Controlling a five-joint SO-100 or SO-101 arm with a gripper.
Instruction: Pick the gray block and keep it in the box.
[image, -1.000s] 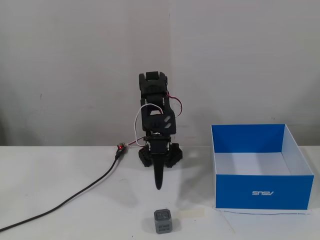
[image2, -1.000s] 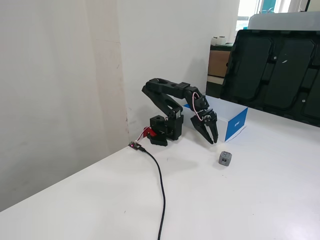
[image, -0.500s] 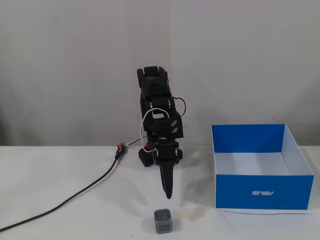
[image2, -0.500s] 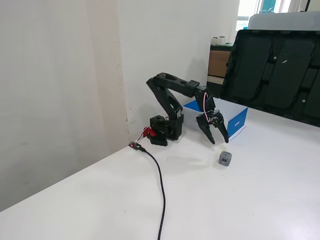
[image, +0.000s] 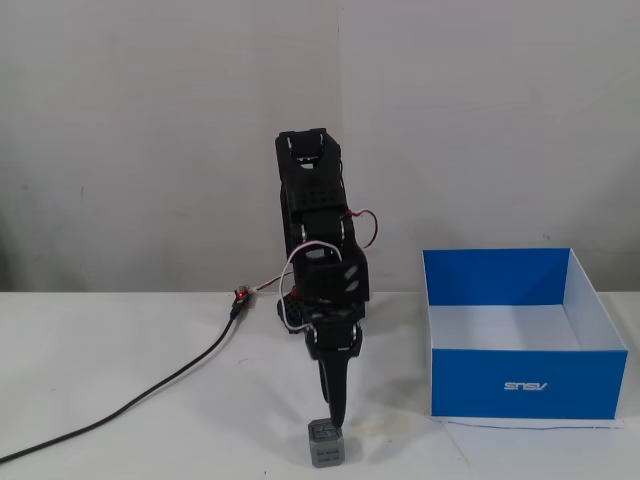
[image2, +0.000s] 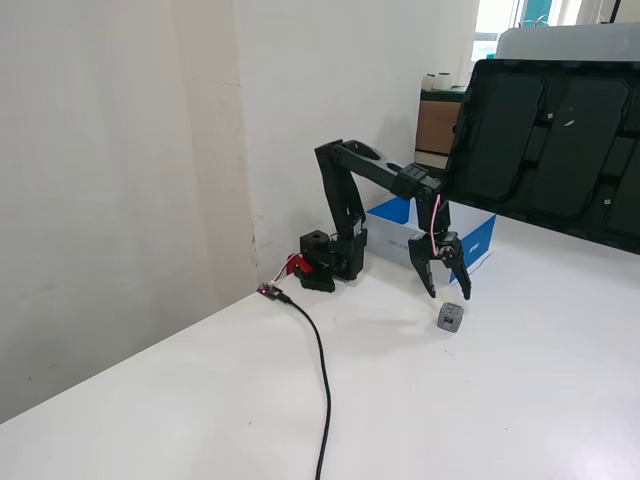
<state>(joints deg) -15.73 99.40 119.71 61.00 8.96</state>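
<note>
Right under the jaws, a touch further out from the arm's base, the gray block (image2: 450, 317) is sitting on the white table (image2: 520, 400), so the pick isn't done yet as far as I can tell. The gripper (image2: 446, 291) is hanging over it with the jaws about half open, somewhat wider than the block, and they're gripping nothing. In one fixed view the fingertips are stopping short of the block's top; in the other the gripper (image: 338, 415) is pointing almost straight down, tips looking like they're just about at the block's (image: 326, 443) back edge, but I can't tell if anything's touching.

So what's left is pretty much everything: drop down around the cube, close, lift, carry, release.

Moving out from the jaws, the box (image: 522, 345) is sitting well off to one side of them, to the right in the head-on fixed view, open top, white inside, looking empty. In the angled fixed view it's (image2: 478, 238) behind the gripper, partly hidden by the arm. My guess is the block needs lifting above the blue wall before swinging over, since that rim is the main edge to clear.

On the opposite side of the jaws from the box a black cable (image2: 321, 370) is trailing away across the table, well apart from the block. The table around the cube is looking clear, so plenty of room to descend.
</note>
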